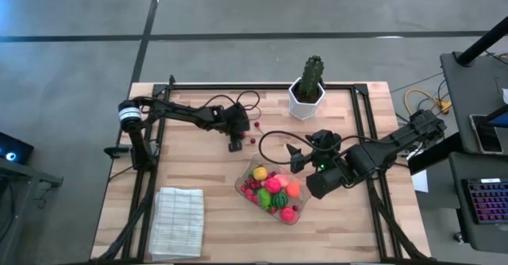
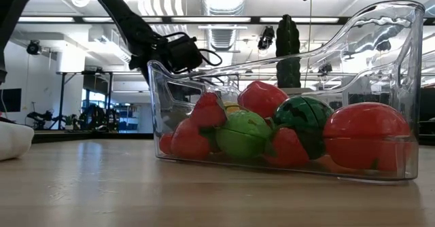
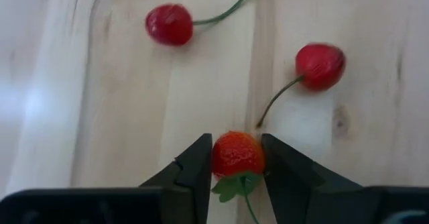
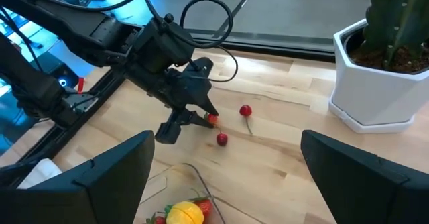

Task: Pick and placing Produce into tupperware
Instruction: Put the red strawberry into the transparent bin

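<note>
Jaws of the left gripper (image 3: 236, 158) are pinching a small strawberry (image 3: 237, 153) on the table (image 1: 190, 170), at ten o'clock from the tupperware (image 1: 241, 187), which is already holding most produce (image 1: 272, 189). Two cherries (image 3: 169, 23) are lying nearby, awaiting pickup. The right gripper (image 4: 224, 158) is hovering wide open beside the tupperware.

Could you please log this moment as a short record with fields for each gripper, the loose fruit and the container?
left gripper: jaws closed around a small red strawberry on the table
right gripper: jaws open, empty, hovering by the tupperware
loose fruit: two red cherries with stems lying on the wood beyond the strawberry
tupperware: clear, holding many toy fruits
other items: potted cactus, folded white cloth
</note>
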`<state>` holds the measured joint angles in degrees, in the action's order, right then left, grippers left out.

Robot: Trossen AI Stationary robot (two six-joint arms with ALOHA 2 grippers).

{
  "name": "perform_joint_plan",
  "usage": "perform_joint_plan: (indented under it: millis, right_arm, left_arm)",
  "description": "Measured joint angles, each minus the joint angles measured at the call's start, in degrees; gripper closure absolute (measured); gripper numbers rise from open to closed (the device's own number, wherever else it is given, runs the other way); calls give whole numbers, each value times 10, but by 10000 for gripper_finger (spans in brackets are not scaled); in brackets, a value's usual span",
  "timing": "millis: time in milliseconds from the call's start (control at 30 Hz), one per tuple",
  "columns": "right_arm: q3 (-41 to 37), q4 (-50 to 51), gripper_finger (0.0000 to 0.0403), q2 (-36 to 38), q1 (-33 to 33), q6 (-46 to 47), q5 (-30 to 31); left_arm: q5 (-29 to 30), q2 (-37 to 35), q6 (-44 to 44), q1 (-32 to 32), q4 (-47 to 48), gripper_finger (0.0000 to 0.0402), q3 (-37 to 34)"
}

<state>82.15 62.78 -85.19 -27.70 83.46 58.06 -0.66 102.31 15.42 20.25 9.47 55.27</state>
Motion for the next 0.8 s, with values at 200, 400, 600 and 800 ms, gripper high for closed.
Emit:
perform_joint_plan:
  millis: [200,400,600,800]
  right_arm:
    - [0,-1,35,0,0,5,-12]
    - [0,-2,35,0,0,4,-15]
    - [0,-6,35,0,0,-14,-15]
    - [0,-8,35,0,-2,-24,-31]
  left_arm:
    - [-4,-67,-22,-14,34,304,2]
    - [-112,-193,-137,-54,14,303,2]
    - [-201,-246,-186,-106,-25,303,-1]
    - [-199,-223,-263,-173,-46,301,-2]
